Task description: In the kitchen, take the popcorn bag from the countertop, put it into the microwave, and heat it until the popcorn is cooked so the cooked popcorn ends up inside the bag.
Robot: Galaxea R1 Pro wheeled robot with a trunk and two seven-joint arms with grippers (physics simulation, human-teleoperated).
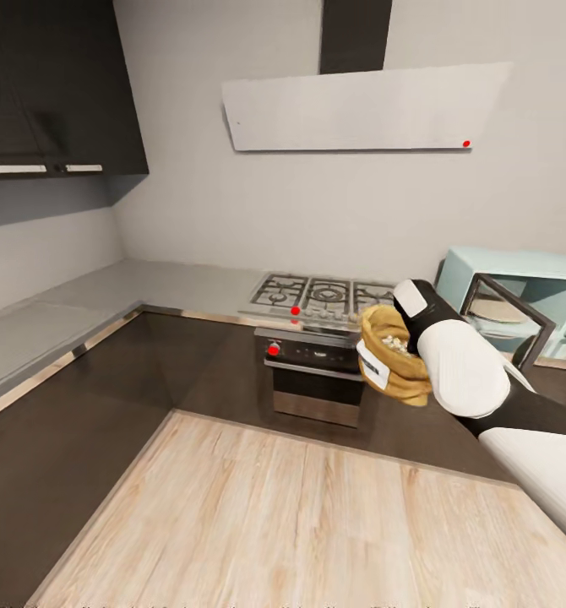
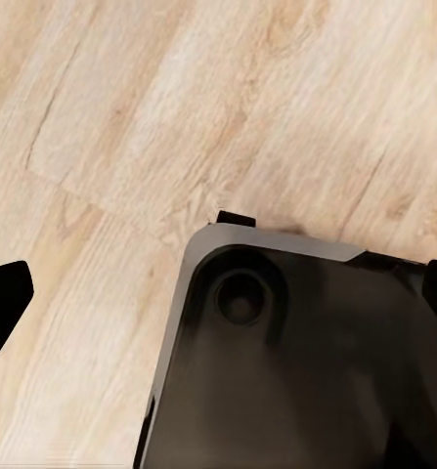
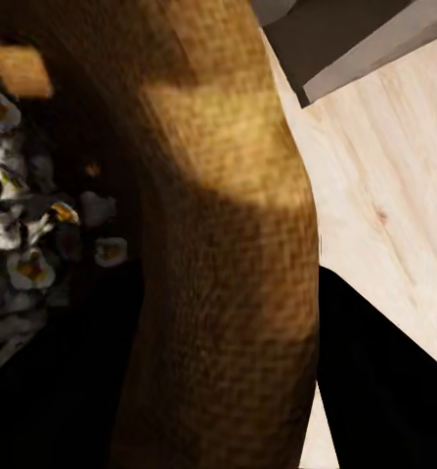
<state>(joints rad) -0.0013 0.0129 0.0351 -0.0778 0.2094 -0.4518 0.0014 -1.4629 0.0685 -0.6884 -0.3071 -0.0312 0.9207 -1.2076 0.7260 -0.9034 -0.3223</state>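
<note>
At centre right, our right hand [image 1: 401,338] pinches the popcorn bag [image 1: 390,356], tilted; popcorn [image 1: 395,343] could spill.

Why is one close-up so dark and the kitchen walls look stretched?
Right wrist view: the popcorn bag sits so near the lens that its weave blurs and its inside is in shadow, popcorn dim. Head view: wide-angle lens stretches the kitchen walls; the microwave stays evenly lit.

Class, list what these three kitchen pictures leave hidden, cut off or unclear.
- Head view: right gripper fingers, hidden behind the popcorn bag and the arm.
- Head view: microwave, cut by the picture's right edge.
- Right wrist view: bag's label, out of sight; popcorn blurred.
</note>
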